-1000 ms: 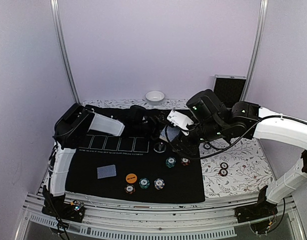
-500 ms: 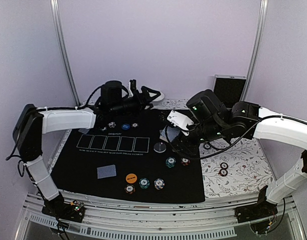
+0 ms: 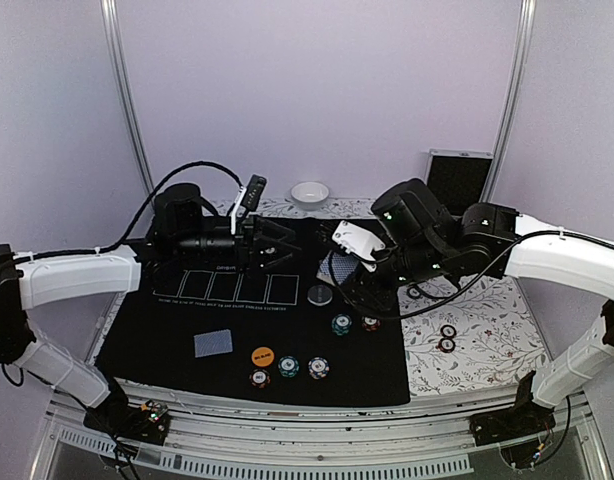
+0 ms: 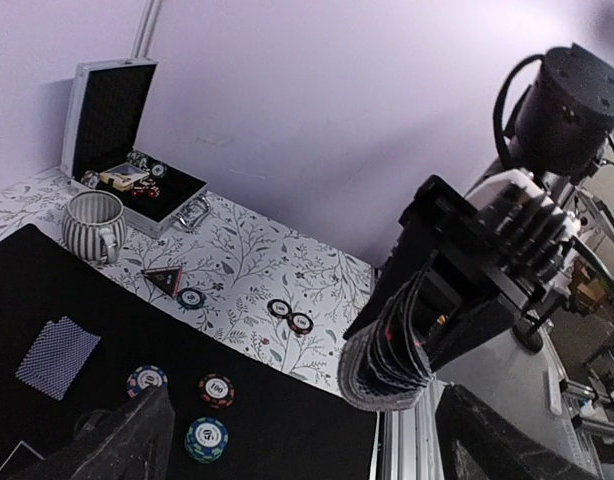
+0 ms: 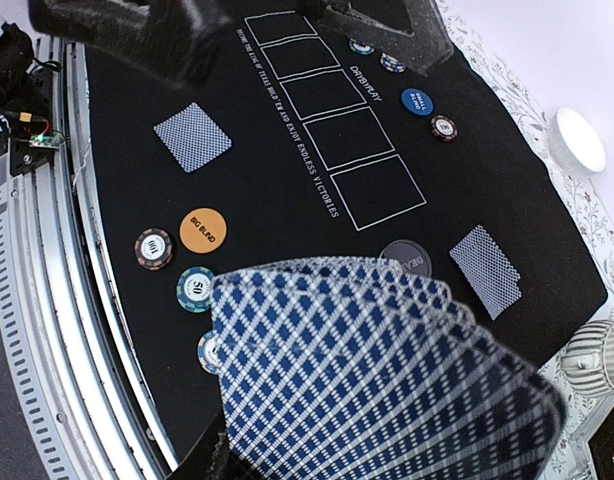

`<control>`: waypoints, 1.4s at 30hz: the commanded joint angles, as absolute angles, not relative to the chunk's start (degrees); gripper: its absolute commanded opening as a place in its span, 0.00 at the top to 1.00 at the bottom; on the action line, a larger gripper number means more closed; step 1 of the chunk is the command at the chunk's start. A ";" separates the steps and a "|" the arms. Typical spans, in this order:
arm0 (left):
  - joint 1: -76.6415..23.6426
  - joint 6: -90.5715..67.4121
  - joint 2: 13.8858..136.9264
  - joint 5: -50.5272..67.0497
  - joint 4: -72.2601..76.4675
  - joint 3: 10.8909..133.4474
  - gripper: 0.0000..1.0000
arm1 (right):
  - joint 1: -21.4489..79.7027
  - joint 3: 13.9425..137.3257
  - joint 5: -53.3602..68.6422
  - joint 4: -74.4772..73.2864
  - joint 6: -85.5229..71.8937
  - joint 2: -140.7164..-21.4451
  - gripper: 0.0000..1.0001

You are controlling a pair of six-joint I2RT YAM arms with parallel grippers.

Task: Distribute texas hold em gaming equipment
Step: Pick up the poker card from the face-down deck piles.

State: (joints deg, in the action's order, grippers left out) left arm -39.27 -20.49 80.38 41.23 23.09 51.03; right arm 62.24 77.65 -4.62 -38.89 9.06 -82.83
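Open lane: near-right corner of mat [image 3: 375, 376] — chips [image 3: 289, 367] crowd the near edge's middle; right arm [image 3: 557, 250] with fanned cards [image 5: 387, 370] overhangs the right side, left arm [image 3: 77, 275] spans far-left.

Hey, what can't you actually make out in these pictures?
- Faces of the fan: only backs show in the right wrist view, and it is edge-on in the left wrist view.
- Contents of the case: too small, left wrist view.
- Lettering on the grey disc: partly covered by the fan, right wrist view.
- Part of the mug: cut off by the right edge, right wrist view.
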 commanded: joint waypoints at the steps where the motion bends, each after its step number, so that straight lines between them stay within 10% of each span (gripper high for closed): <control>1: -41.92 -13.60 80.00 41.50 18.45 53.25 0.07 | 62.22 79.92 -3.43 -36.96 9.76 -84.39 0.96; 22: -48.25 -15.77 85.61 19.69 7.64 60.65 0.04 | 62.82 81.84 -2.79 -36.55 10.42 -86.09 0.96; 42: -47.94 -13.93 80.40 24.33 7.07 58.71 0.29 | 62.76 81.28 -3.59 -36.91 10.36 -85.49 0.96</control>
State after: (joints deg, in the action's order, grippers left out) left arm -47.99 -14.57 80.99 20.67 5.50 59.55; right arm 62.57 80.05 -4.10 -38.35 10.09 -85.95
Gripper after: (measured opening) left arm 0.753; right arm 0.386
